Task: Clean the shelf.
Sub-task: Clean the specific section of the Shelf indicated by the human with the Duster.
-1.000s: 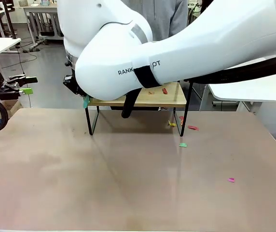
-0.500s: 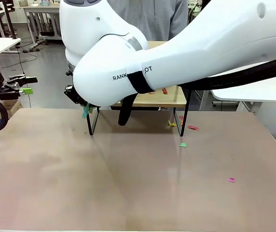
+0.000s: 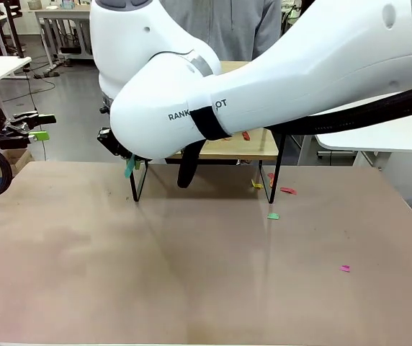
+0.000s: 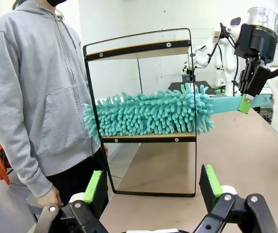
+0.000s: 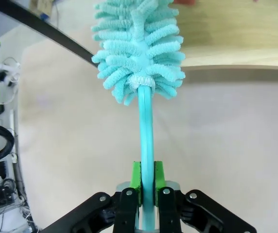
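Pale tabletop across the foreground, white tables and lab floor beyond. Far left: one left end effector, released, fingers wide with nothing between, held back at the side, presumably so as not to block the sweep. At the far side, one person in a grey hoodie. Mid-scene: one shelf, two wooden boards, upright on the far part of the tabletop. On its lower board, one teal duster, pushed in from the front to brush the board's left end. Gripped by the handle in one right end effector, clenched just outside the front edge. Rightward: at least four coloured scraps on the tabletop, one red bit on a board.
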`<state>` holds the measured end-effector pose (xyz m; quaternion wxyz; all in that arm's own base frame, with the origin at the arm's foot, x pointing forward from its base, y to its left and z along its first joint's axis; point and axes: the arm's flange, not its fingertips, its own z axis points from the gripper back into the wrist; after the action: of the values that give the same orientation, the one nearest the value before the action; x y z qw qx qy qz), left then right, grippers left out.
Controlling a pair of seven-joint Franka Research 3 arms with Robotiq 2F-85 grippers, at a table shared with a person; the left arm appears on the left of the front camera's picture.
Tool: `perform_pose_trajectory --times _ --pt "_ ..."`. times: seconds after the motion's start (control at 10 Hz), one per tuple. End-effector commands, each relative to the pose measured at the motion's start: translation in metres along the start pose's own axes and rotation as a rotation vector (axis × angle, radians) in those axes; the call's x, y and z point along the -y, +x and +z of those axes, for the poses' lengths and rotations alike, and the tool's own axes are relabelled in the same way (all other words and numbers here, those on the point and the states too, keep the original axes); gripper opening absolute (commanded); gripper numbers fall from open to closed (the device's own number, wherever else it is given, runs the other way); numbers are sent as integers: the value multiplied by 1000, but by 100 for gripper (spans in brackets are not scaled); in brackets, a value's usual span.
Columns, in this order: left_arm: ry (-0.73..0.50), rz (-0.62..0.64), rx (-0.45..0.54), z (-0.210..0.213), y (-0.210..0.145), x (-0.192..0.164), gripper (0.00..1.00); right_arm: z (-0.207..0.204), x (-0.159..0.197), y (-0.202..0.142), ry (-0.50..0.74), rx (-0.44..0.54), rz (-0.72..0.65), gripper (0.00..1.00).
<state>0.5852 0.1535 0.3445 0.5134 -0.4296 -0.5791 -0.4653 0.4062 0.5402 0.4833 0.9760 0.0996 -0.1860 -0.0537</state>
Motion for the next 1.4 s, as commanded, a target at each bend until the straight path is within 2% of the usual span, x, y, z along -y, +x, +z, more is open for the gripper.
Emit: perform_pose_trajectory --times 0.0,0.3,0.6,0.9,1.1,1.3 --pt "3 -12 -1 -1 3 1 100 4 41 8 2 -40 -15 13" --pt "3 -12 -1 -1 3 1 100 5 100 16 10 -69 -66 13" --pt "3 -12 -1 -1 3 1 100 24 176 23 -19 -67 -138 13" --pt "3 -12 -1 -1 3 1 100 36 247 28 -137 -74 -176 13" --pt "3 -12 -1 -1 3 1 100 50 272 27 -164 -54 -154 13" --pt "3 -12 -1 -1 3 1 100 65 269 23 -122 18 -67 13"
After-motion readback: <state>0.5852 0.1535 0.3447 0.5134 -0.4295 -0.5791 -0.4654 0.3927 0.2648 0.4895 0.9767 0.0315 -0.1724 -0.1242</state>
